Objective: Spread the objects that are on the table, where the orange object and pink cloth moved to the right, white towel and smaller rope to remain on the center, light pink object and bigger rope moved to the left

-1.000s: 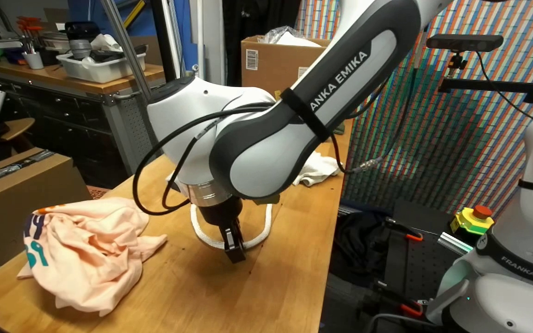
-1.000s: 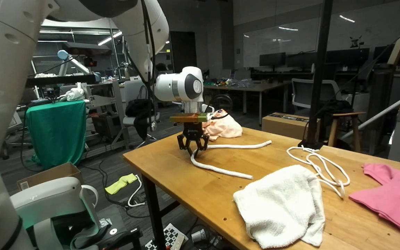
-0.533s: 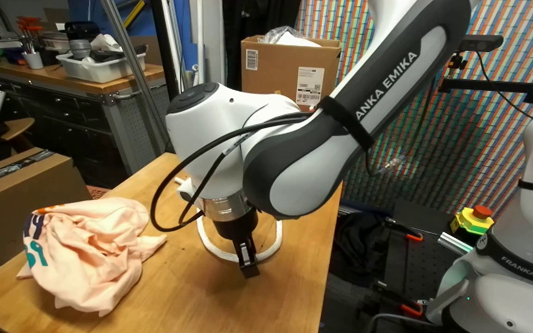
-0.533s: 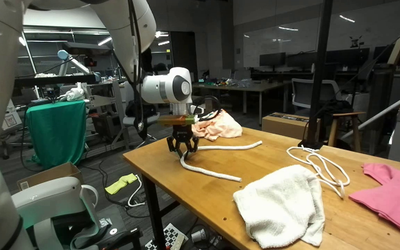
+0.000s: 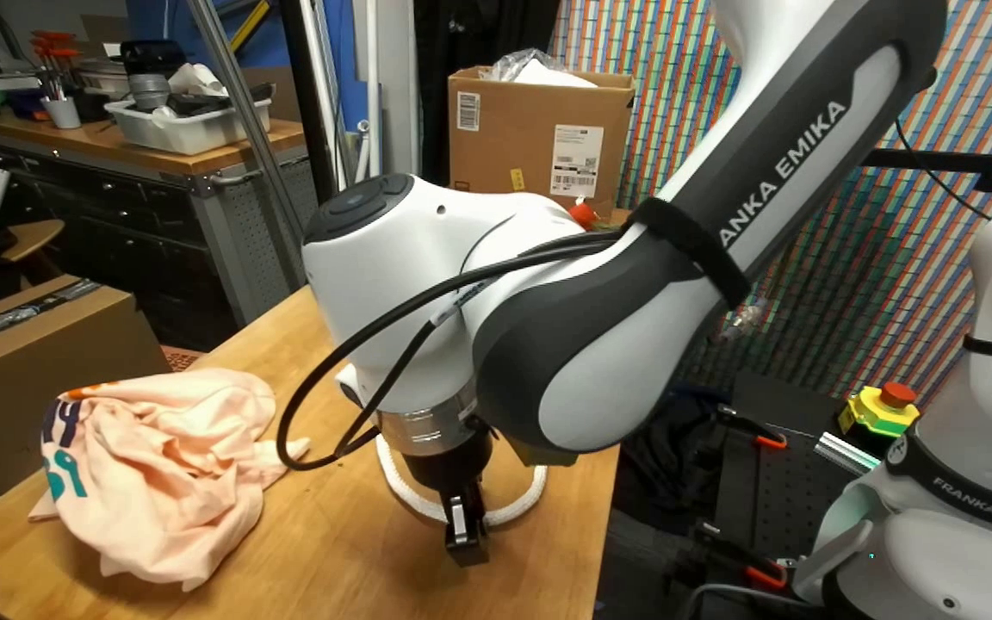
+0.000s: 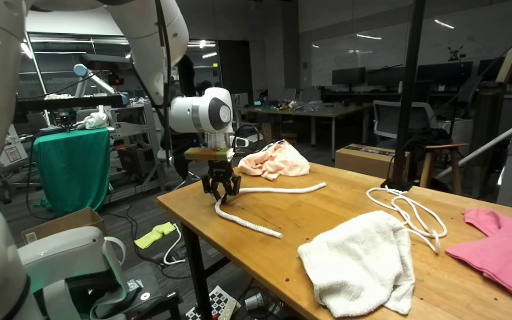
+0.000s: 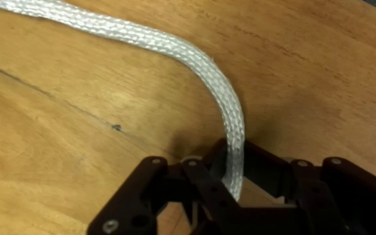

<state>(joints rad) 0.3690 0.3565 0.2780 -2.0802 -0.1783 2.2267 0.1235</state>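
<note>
The bigger rope (image 7: 178, 48) is held by the gripper (image 6: 221, 198): in the wrist view it is seen passing between the jaws, which stand narrow on it, close to the table (image 6: 282, 209). Compared with one second ago, the gripper is found nearer to the end of the table, and both free ends of the bigger rope are drawn along after it. From this shift it can be judged that the bigger rope is being brought to the left, as is asked. The light pink object (image 6: 278, 162) lies near the gripper, apart from it and practically unmoved, so its own part seems already fulfilled. Well apart from the gripper, towards the opposite end, the white towel (image 6: 358, 262) and, just beside it, the smaller rope (image 6: 429, 233) are left undisturbed, and farther still the pink cloth (image 6: 500, 253) is seen. The orange object (image 5: 583, 213), if correctly recognised, is only partly visible, also far from the gripper. Next, a release seems to be needed, once the trailing ends are judged far enough from the centre.
</note>
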